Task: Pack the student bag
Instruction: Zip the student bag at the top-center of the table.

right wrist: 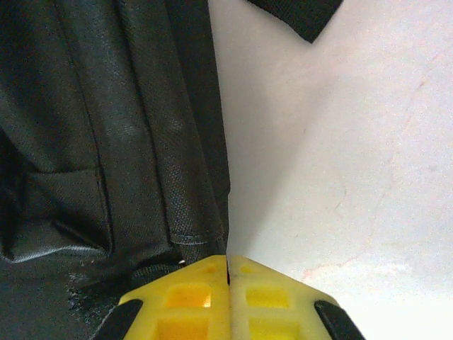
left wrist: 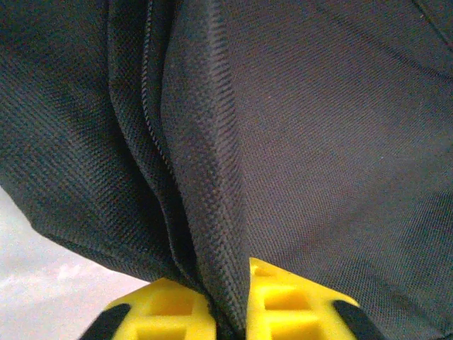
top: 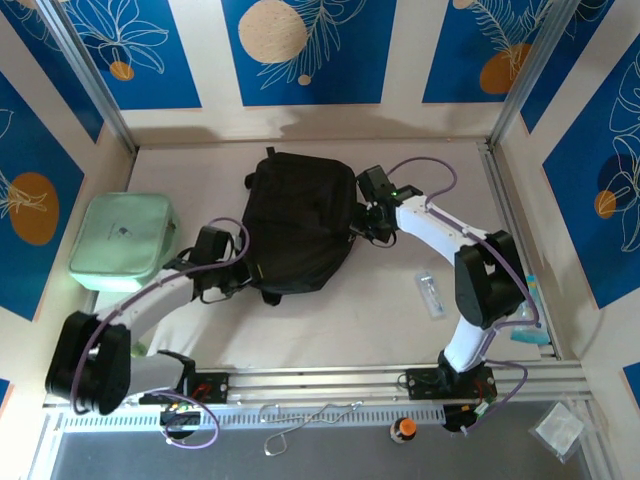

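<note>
Left gripper (left wrist: 230, 294): yellow fingers (left wrist: 290, 301) pinch a raised fold of black woven fabric, with a zip line running up the cloth just left of the fold. From above, the left gripper (top: 243, 272) sits at the lower left edge of the student bag (top: 300, 225). Right gripper (right wrist: 228, 265): fingers pressed together, only a thin seam between them. The tips meet the bag's stitched right edge; cannot tell whether any cloth is caught. From above, it touches the bag's right side (top: 360, 222). The bag lies flat near the centre of the table (top: 380, 320), between the two arms. The table surface is pale off-white, matte and faintly scuffed. A mint-green case (top: 125, 240) lies at the left edge, well apart from the bag. A small clear packet (top: 430, 296) lies right of centre, near the right arm. An aluminium rail (top: 330, 380) runs along the near edge and carries both bases. The walls are cream with blue panels (top: 300, 50) bearing white leaf outlines and orange discs. Metal posts (top: 90, 80) stand at the back corners.
</note>
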You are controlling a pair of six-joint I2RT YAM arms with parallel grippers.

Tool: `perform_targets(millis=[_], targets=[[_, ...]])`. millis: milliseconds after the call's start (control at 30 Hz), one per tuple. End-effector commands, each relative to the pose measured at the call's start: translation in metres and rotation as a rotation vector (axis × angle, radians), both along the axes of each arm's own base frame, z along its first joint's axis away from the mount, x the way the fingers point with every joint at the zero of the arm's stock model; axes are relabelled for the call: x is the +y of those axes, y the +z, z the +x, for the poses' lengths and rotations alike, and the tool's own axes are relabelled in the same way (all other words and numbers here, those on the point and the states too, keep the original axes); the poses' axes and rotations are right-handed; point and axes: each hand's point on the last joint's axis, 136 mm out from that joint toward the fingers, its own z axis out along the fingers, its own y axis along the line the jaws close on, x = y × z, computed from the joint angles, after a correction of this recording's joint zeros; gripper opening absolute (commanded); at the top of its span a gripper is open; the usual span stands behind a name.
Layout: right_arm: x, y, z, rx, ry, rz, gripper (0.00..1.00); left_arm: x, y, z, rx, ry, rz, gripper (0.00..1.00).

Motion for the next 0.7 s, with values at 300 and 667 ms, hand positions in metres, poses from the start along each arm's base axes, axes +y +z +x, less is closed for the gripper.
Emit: perform_targets(millis=[300, 667], targets=[[0.001, 0.047, -0.005, -0.208, 0.124, 0.124, 0.62, 0.023, 0.076, 0.029, -0.193, -0.029, 0.2, 0.65], [0.068, 0.041, 0.014, -0.143, 0.252, 0.256, 0.62, -0.058, 0.05, 0.09, -0.185, -0.163, 0.079, 0.64]])
